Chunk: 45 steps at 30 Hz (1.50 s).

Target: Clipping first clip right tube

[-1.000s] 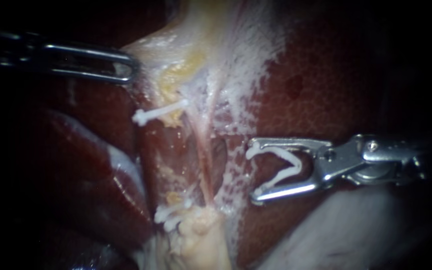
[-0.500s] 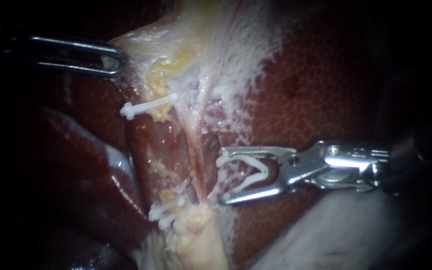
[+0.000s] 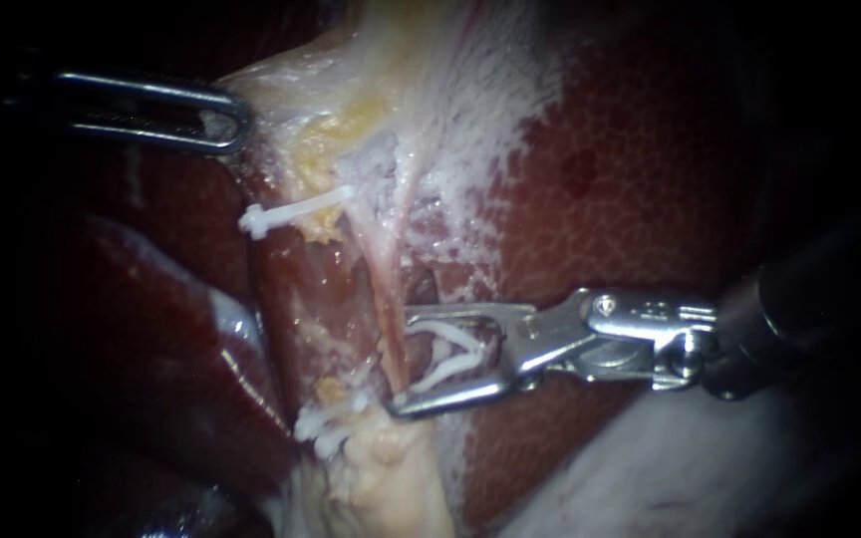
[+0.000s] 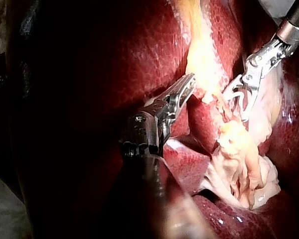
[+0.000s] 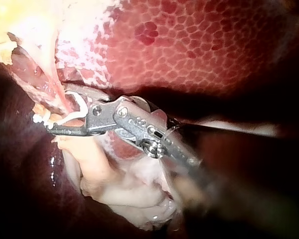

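My right instrument [image 3: 403, 361] comes in from the right with its jaws wide apart and a white V-shaped clip [image 3: 445, 354] seated between them. The jaw tips reach the thin pink right tube [image 3: 383, 299], one on each side of it. In the right wrist view the same jaws [image 5: 57, 110] carry the clip [image 5: 74, 107] against the tube. My left instrument [image 3: 239, 122] at the upper left is shut on the pale edge of the gallbladder tissue [image 3: 351, 110]; the left wrist view shows its jaws [image 4: 188, 83] on yellowish tissue [image 4: 202, 59].
A white clip [image 3: 291, 212] crosses the strand left of the tube, and more clips [image 3: 329, 423] sit lower down above a pale stump [image 3: 391, 468]. Mottled red liver [image 3: 630, 179] lies behind and to the right. Pale tissue [image 3: 670, 468] fills the lower right.
My right instrument has moved left with the clip until its jaw tips reach around the tube. My left instrument drew the tissue slightly left, then held still.
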{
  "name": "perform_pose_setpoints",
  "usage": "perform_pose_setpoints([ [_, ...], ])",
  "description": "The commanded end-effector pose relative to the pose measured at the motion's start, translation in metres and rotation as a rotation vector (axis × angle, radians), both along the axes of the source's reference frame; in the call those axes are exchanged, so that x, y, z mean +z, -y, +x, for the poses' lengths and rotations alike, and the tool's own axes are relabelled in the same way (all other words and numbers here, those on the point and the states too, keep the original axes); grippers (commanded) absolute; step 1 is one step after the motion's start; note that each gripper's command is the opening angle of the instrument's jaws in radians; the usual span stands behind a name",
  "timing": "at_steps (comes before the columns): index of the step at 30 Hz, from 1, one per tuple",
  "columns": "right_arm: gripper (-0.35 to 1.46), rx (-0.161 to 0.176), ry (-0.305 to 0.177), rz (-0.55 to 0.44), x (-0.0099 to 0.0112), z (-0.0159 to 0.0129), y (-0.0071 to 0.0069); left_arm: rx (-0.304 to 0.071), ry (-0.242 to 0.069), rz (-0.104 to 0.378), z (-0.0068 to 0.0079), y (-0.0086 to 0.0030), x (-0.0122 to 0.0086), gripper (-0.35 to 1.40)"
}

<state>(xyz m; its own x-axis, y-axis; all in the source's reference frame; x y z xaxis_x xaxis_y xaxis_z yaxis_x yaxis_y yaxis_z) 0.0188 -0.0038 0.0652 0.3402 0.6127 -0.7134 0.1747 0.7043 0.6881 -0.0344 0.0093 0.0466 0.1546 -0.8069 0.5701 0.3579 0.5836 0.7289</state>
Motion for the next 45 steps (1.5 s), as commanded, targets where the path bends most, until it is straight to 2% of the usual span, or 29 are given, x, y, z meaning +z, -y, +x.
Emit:
perform_pose_setpoints([
  [1, 0.56, -0.008, -0.001, 0.01, -0.0001, 0.0001, 0.0001, 0.0, 0.0, 0.001, 0.0, 0.0, 0.0, -0.21],
  [13, 0.49, -0.09, -0.004, 0.106, -0.0016, 0.0007, 0.0016, -0.001, -0.001, 0.001, 0.0, 0.0001, -0.0003, -0.21],
  [17, 0.47, -0.091, 0.001, 0.123, -0.0016, 0.0007, 0.0013, -0.001, -0.001, 0.001, 0.0, 0.0001, -0.0003, -0.21],
  [21, 0.4, -0.09, 0.005, 0.139, -0.0018, 0.0005, 0.0005, -0.001, -0.001, 0.001, 0.0, 0.0001, -0.0003, -0.21],
  [24, 0.23, -0.088, 0.013, 0.165, -0.002, 0.0002, -0.0003, -0.001, -0.001, 0.001, 0.0, 0.0001, -0.0003, -0.21],
  [26, -0.03, -0.085, 0.017, 0.183, -0.0019, -0.0001, -0.0007, -0.001, -0.001, 0.001, 0.0, 0.0001, -0.0003, -0.21],
  [31, -0.33, -0.085, 0.024, 0.197, -0.0009, -0.0005, -0.0011, -0.002, -0.001, 0.001, -0.0001, 0.0001, -0.0004, -0.21],
  [36, -0.35, -0.09, 0.026, 0.192, -0.0001, -0.0011, -0.0009, 0.0, -0.002, -0.004, -0.0002, 0.0002, -0.0005, -0.21],
  [45, -0.35, -0.091, 0.025, 0.191, -0.0001, -0.0012, -0.0008, -0.002, -0.003, -0.004, -0.0003, 0.0002, -0.0006, -0.23],
])
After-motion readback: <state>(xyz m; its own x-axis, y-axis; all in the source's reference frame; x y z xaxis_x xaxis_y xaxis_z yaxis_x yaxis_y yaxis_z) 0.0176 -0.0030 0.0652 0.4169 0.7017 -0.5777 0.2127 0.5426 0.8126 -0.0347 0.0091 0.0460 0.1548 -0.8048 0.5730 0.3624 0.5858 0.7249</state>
